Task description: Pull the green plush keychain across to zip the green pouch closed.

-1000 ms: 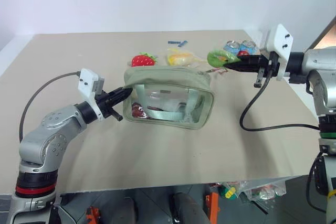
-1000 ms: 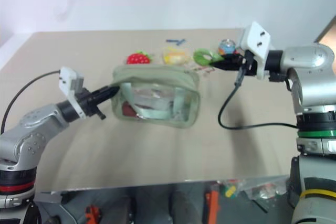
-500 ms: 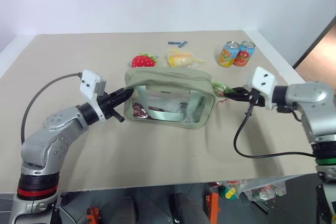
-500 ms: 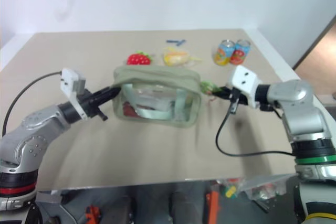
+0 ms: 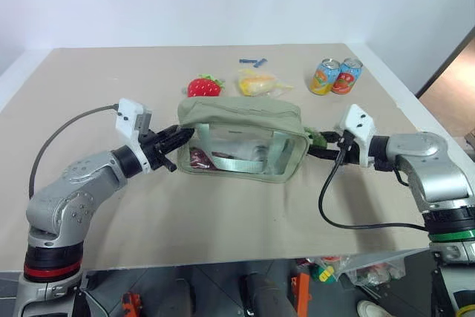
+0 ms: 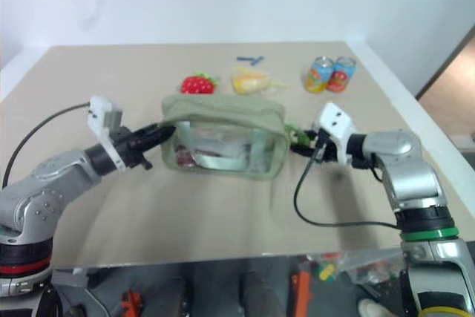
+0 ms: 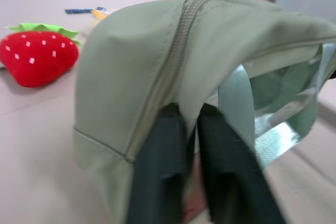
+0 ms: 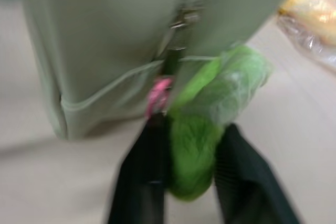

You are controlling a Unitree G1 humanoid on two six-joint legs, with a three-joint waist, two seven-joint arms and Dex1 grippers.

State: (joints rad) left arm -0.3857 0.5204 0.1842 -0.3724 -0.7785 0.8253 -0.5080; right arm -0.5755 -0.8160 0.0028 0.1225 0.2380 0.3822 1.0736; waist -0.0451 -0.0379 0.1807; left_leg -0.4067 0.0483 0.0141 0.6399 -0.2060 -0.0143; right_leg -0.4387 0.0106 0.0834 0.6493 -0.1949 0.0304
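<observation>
The green pouch (image 5: 241,120) stands on the table with its clear window facing me and its zip (image 7: 178,45) shut along the top. My left gripper (image 5: 182,139) is at the pouch's left end, open by a narrow gap, with its fingertips (image 7: 168,116) against the fabric. The green plush keychain (image 8: 210,108) hangs by a pink clip (image 8: 157,90) from the zip pull at the pouch's right end. My right gripper (image 5: 315,150) is open there, low over the table, with the plush lying between its fingers (image 8: 149,150).
Behind the pouch lie a red plush strawberry (image 5: 202,86) and a yellow packet (image 5: 256,82). Two drink cans (image 5: 335,76) stand at the back right, and a small blue item (image 5: 252,61) lies farther back. The right arm's black cable (image 5: 334,213) loops over the table.
My right gripper came down and in from the back right with the keychain to the pouch's right end. The jaws of both grippers have parted. The left arm stayed put.
</observation>
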